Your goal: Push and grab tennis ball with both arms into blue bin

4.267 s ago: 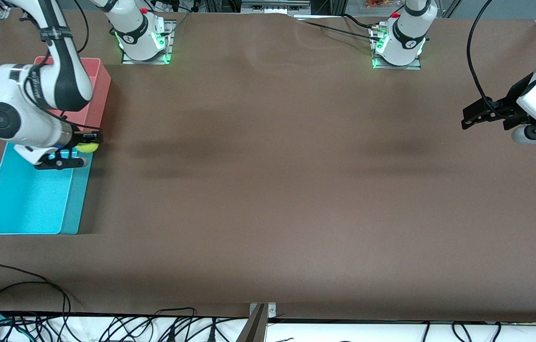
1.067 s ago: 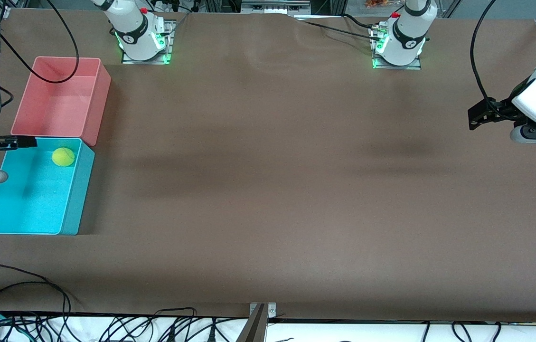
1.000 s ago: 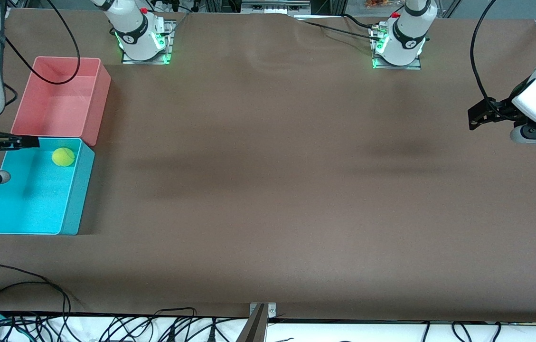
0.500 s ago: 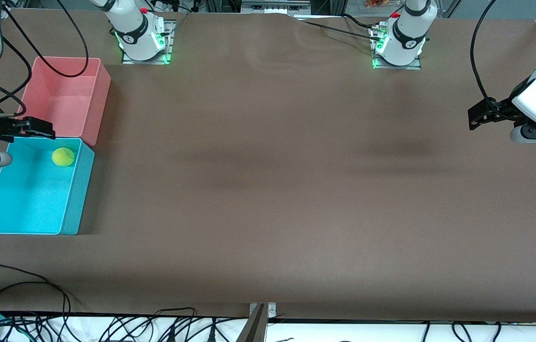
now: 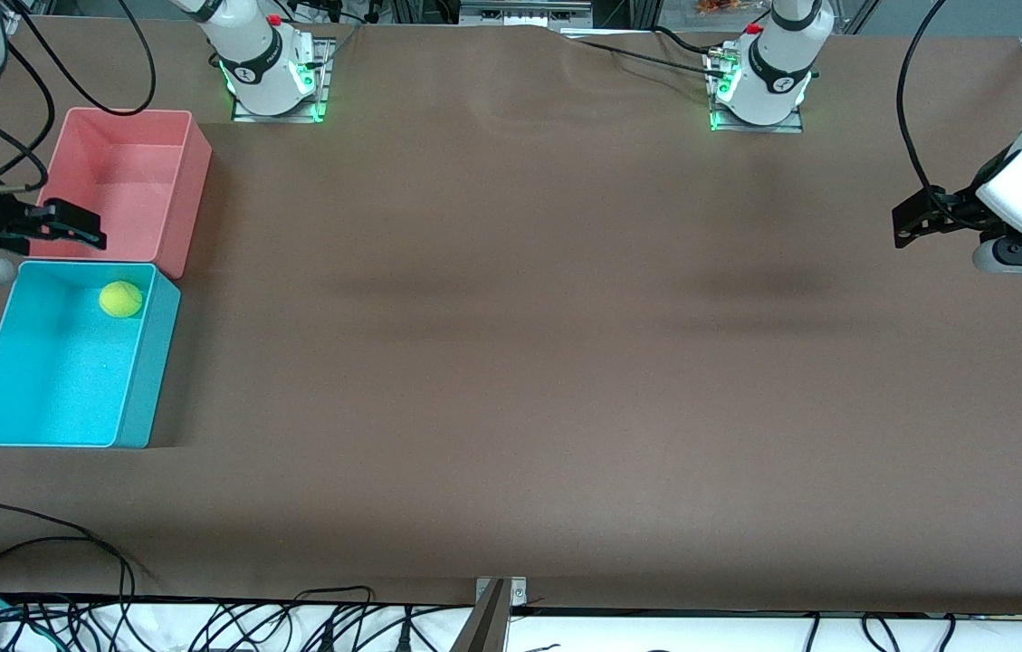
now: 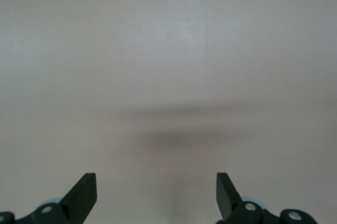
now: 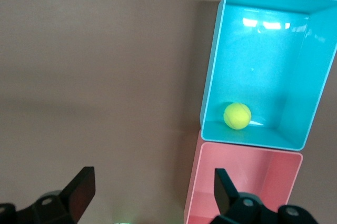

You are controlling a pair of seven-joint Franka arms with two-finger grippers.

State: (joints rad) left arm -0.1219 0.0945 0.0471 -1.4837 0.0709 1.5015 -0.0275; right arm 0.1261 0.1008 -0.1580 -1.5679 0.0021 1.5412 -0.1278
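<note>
Right gripper (image 5: 22, 244) partly cut off at frame edge, over the pink bin's (image 5: 126, 186) rim, fingers spread, holding nothing. Tennis ball (image 5: 120, 299) lies in blue bin (image 5: 58, 398), at the corner touching the pink bin. Left gripper (image 5: 913, 222) waits over bare table (image 5: 520, 362), fingers apart, empty.

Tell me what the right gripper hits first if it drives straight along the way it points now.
Probably the brown table. The right gripper, jaws open and empty, looks down on bare cloth beside the pink-red bin and the blue bin holding the tennis ball. Depth is unclear, so a bin wall might be clipped.
</note>
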